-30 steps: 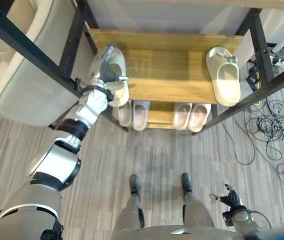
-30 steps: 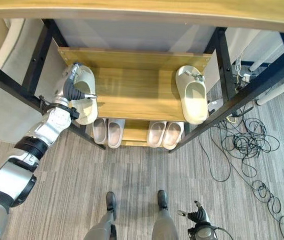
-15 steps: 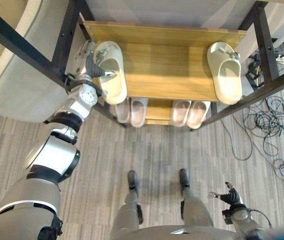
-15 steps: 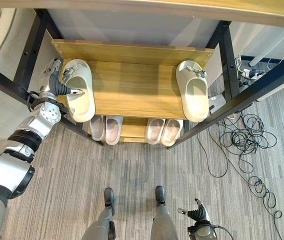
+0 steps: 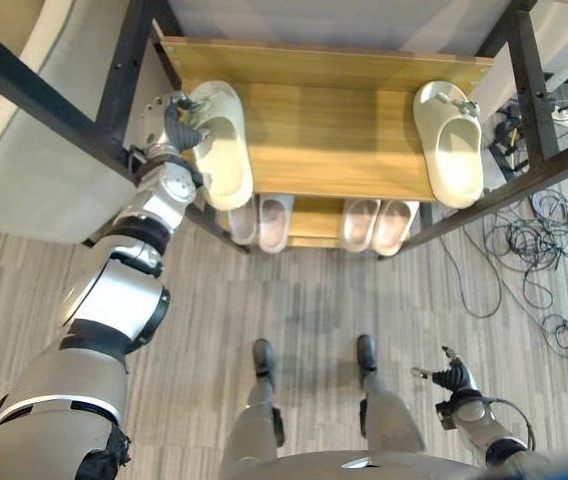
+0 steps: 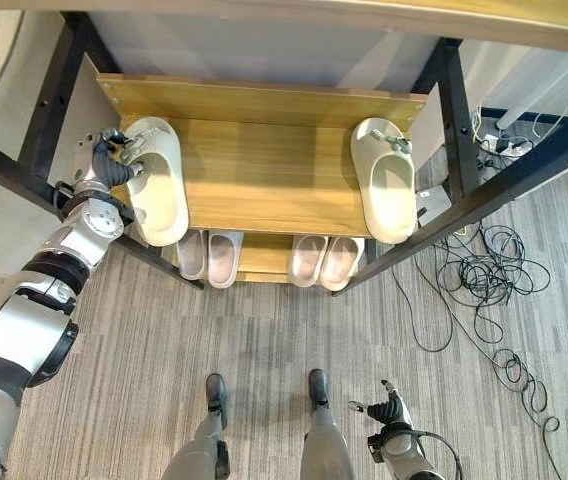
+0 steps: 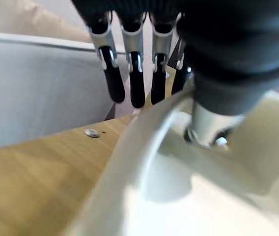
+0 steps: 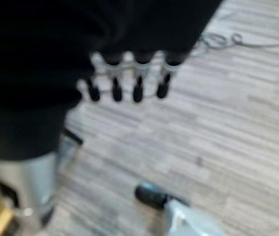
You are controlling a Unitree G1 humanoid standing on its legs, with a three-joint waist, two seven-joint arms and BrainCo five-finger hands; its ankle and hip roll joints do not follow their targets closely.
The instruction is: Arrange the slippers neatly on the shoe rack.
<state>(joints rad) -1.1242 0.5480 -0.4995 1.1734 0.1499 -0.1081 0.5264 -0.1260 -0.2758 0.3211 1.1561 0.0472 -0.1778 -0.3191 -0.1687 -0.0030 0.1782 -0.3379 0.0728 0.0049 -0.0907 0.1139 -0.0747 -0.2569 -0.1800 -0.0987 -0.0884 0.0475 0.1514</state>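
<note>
Since a second ago the left hand [image 6: 107,160] has begun closing on its cream slipper [image 5: 221,143], which already lay at the left end of the shoe rack [image 5: 334,140], toe toward the back. How the rack continues upward is cut off by the frame, and its black posts cross in front of the pale sofa [image 5: 34,150] at the left. On the lower tier two pairs of lighter slippers [image 5: 312,222] show only their front halves, their rest hidden under the wooden shelf. A second cream slipper [image 5: 449,145] lies at the shelf's right end, well apart from the first, its heel overhanging the front edge. In the left wrist view the thumb presses down inside the slipper's opening while the dark-tipped fingers [image 7: 115,81] hang fairly straight just past its outer rim, over the wood; whether they touch the rim is hard to make out, but thumb and fingers bracket the slipper's wall in a pinch. Low at the right, the right hand [image 6: 391,410] hangs over the grey plank floor [image 6: 264,330] with its fingers loosely spread, holding nothing. Tangled black cables [image 6: 484,300] lie on the floor right of the rack.
</note>
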